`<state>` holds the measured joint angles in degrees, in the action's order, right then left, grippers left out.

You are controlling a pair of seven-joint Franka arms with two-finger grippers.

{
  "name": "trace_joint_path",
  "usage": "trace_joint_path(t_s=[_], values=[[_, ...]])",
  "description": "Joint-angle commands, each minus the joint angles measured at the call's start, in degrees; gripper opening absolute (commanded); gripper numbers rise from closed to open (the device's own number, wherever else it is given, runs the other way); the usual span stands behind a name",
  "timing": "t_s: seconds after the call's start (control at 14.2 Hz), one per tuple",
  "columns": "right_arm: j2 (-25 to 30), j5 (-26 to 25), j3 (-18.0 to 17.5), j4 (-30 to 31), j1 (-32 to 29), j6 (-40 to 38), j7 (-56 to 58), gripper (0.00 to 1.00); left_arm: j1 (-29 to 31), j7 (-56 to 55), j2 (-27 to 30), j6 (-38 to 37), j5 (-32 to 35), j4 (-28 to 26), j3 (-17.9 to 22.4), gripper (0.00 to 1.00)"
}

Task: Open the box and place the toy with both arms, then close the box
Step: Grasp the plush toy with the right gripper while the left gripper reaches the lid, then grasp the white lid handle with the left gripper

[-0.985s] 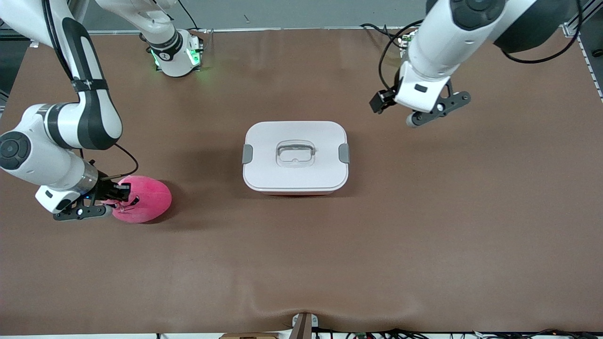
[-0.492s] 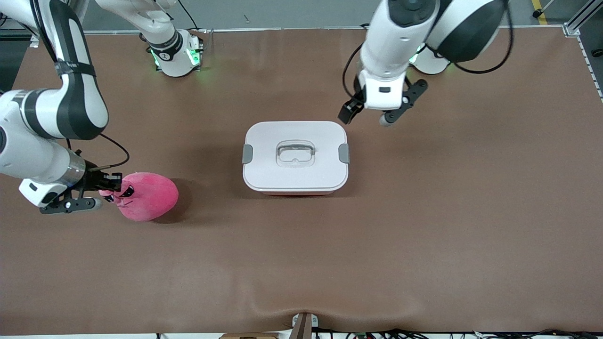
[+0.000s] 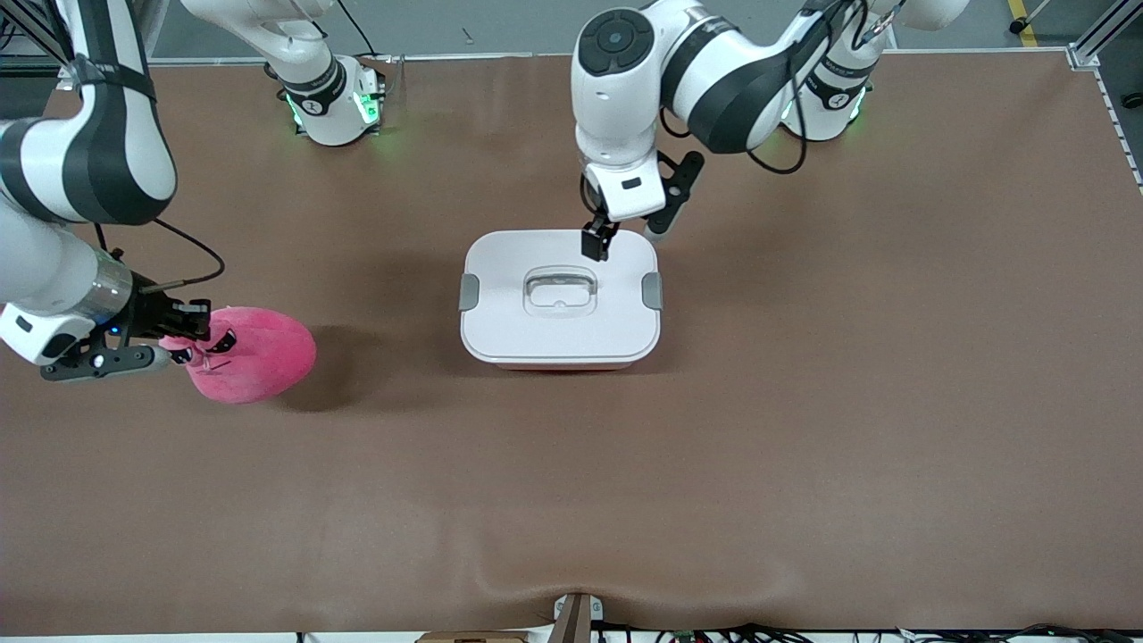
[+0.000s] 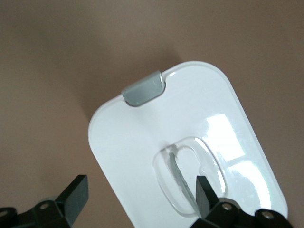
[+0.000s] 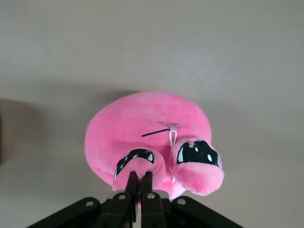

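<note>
The box sits mid-table with its white lid on, grey clips at both ends and a clear recessed handle. My left gripper is open above the lid's edge nearest the robots; in the left wrist view the gripper spans the lid beside the handle. My right gripper is shut on a nub of the pink toy and holds it well above the table toward the right arm's end. The right wrist view shows the gripper pinching the nub below the toy.
The brown mat covers the table. The arms' bases stand at the edge farthest from the front camera. A small mount sits at the nearest edge.
My left gripper has swung from beside the box to over the lid's edge. My right gripper has lifted the toy slightly and drawn it toward the right arm's end.
</note>
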<state>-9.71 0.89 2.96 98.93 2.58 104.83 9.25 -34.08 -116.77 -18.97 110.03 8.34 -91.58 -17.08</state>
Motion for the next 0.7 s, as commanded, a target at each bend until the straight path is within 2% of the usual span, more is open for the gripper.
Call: trace_joint_path(t_s=[0.0, 0.35, 0.63], values=[[2.4, 0.6, 0.2, -0.8, 0.1, -3.4, 0.7, 0.05, -2.5, -10.3, -3.3, 2.3, 4.5, 1.5, 0.2, 0.93], [5.7, 0.5, 0.5, -0.8, -0.4, -8.0, 0.7, 0.03, -4.5, -26.3, -10.9, 3.8, 10.5, 7.9, 0.3, 0.85], [6.3, 0.6, 0.5, -2.7, -0.4, -11.4, 0.5, 0.00, -5.8, -35.3, -13.1, 8.3, 15.6, 8.3, 0.4, 0.78]])
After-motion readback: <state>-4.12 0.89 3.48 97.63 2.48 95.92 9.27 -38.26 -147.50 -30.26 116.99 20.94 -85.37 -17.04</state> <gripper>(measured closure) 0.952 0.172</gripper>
